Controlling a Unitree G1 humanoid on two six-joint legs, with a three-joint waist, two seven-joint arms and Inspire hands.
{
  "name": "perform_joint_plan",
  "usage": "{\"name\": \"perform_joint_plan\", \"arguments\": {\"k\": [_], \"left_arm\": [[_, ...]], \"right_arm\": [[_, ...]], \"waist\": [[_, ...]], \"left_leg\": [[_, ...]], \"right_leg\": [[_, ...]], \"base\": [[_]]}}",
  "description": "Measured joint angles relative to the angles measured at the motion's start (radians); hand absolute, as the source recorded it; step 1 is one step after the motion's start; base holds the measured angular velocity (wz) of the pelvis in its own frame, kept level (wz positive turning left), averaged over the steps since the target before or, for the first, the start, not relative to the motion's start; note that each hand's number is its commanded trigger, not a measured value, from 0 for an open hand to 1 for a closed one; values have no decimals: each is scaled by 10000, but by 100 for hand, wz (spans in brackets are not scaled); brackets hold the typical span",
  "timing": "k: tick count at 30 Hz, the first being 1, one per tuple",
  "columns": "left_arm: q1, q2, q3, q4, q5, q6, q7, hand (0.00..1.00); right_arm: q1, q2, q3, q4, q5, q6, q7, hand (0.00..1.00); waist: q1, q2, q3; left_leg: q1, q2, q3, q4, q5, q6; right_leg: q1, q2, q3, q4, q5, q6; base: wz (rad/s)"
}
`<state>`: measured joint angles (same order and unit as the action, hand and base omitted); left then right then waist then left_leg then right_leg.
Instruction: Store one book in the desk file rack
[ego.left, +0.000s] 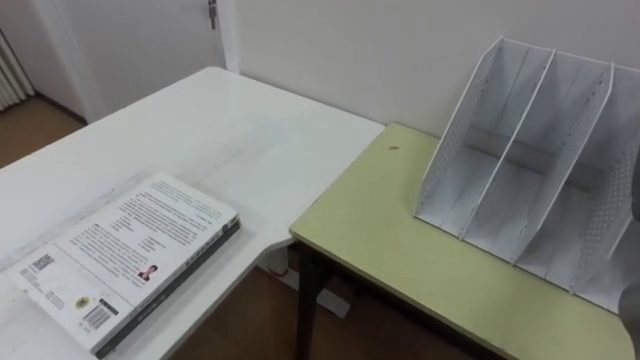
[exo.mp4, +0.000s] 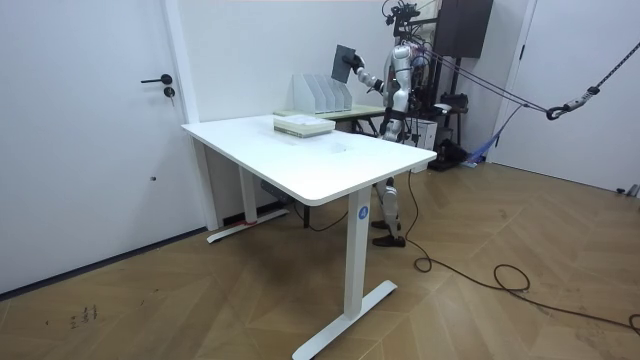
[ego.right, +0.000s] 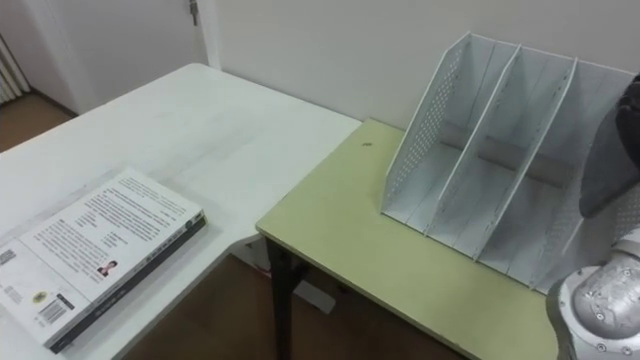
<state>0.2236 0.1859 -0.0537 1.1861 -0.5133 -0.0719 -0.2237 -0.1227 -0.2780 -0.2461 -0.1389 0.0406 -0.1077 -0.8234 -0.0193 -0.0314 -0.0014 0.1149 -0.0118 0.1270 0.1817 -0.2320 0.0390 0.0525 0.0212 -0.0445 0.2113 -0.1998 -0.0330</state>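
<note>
A white file rack (ego.left: 540, 170) with three open slots stands on the olive-green table (ego.left: 390, 240), against the wall. In the room view my right hand (exo.mp4: 359, 69) is raised beside the rack (exo.mp4: 320, 94), shut on a dark book (exo.mp4: 345, 61) held upright. The same dark shape (ego.right: 615, 150) shows at the right edge of the eye views, in front of the rack's rightmost slot. A white-covered book (ego.left: 130, 255) lies flat on the white desk (ego.left: 200, 130) to my left. My left hand (exo.mp4: 384, 104) hangs low by my body.
I stand in front of the green table, at the far end of the white desk (exo.mp4: 330, 170). A gap of floor (ego.left: 260, 320) opens between desk and table. A door (exo.mp4: 90, 130) is in the wall beyond the desk.
</note>
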Motion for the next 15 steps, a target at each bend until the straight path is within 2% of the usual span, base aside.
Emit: {"name": "perform_joint_plan", "arguments": {"k": [5, 10, 15], "left_arm": [[4, 17, 6, -84, 52, 43, 0, 0], [2, 30, -6, -190, 48, 210, 30, 0], [-26, 84, -9, -234, 25, 210, 24, 0]], "right_arm": [[-535, -277, -71, 876, 107, 60, 65, 100], [-1167, -325, -68, 1867, 129, 442, 406, 100], [-1371, -369, -24, 2483, 550, 463, 727, 100]], "waist": [[10, -23, -15], [37, -59, -13], [50, -174, 49]], "left_leg": [[-7, 7, -18, 4, 0, 0], [-6, 16, -54, 8, 0, 0], [-2, 16, -55, 19, 0, 0]], "right_leg": [[23, -13, -103, -39, 11, -9], [32, -13, -150, 9, 18, -17], [9, -19, -163, 88, 18, -17]], "base": [[1], [0], [0]]}}
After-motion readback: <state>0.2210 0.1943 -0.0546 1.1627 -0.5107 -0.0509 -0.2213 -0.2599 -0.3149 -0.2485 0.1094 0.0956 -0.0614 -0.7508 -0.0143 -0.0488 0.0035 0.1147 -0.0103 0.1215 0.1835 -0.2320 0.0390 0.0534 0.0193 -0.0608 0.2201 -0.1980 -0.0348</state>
